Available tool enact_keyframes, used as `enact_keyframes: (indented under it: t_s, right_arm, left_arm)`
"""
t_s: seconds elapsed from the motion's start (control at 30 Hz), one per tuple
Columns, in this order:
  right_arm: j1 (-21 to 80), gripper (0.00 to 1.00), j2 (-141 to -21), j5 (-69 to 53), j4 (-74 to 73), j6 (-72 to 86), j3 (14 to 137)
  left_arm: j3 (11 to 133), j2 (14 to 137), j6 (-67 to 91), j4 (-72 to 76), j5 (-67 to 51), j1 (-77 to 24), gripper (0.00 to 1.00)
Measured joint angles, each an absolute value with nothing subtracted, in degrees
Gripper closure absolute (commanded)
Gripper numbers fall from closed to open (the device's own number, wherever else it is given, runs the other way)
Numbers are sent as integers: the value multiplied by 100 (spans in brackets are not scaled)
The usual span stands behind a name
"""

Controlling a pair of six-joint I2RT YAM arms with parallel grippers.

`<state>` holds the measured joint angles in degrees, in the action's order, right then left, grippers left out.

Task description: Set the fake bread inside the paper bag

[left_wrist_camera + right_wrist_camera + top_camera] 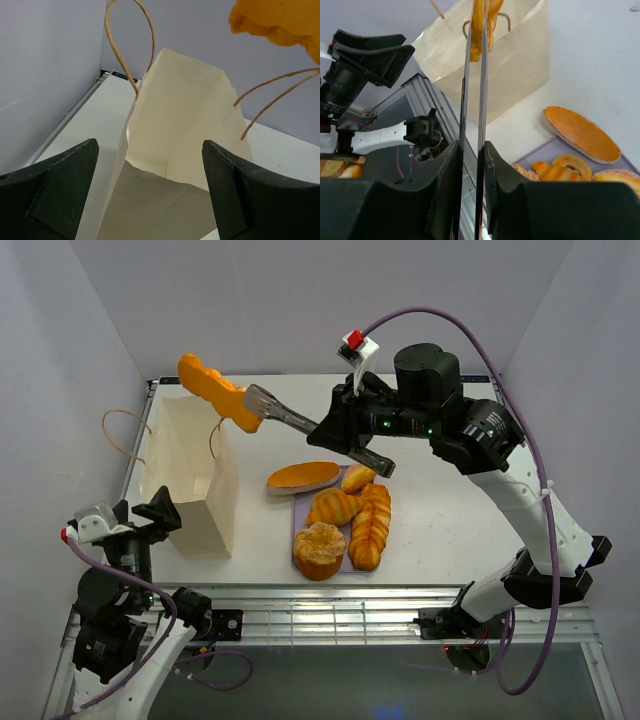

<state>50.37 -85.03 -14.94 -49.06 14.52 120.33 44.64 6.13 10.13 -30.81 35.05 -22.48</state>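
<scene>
**Right gripper** [343, 433]: clenched on the handle end of the tongs [290, 418]. The two blades are pressed nearly together.

**Bread piece** [213, 388]: long and orange, pinched at the far tip of the tongs. It is held in the air, clear of the table.

**Bag** [190, 480]: stands upright with its mouth open, directly below the tong tip. Its cord handles rise beside the held piece.

**Tray** [299, 523]: lies below the tongs' handle end and the right gripper. On it are:
- a flat loaf [303, 477] at the edge nearest the tong tip;
- a croissant [335, 507];
- a small bun [358, 478];
- a braided loaf [370, 525];
- a round bun [320, 548], the piece farthest from the tongs.

**Left gripper** [150, 515]: released, with its fingers [50, 195] spread wide. It sits on the bag's near side, opposite the tong tip. The bag's mouth shows between the fingers; whether they touch the bag cannot be told.
</scene>
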Motion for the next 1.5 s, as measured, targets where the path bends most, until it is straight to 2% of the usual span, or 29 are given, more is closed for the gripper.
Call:
enact_keyframes:
  t_s: [0.57,0.63,0.77,0.93,1.5]
  right_arm:
    - [5548,69,-8766,-1581,-4648,1457,12099]
    - [5559,63,-8774,-1584,-4622,1459,12099]
    - [5594,56,-8818,-1584,-4593,1472,12099]
    - [5634,52,-8862,-1586,-4504,1468,12099]
    - [5666,52,-8860,-1645,-4438,1468,12213]
  left_arm:
    - [4460,506,1007,-3076,3387,-2248,6]
    - [4460,506,1000,-3074,3376,-2248,6]
    - [4460,491,993,-3048,3354,-2248,6]
    - [4460,475,991,-2998,3334,-2248,6]
    - [4429,475,989,-2991,3275,-2248,7]
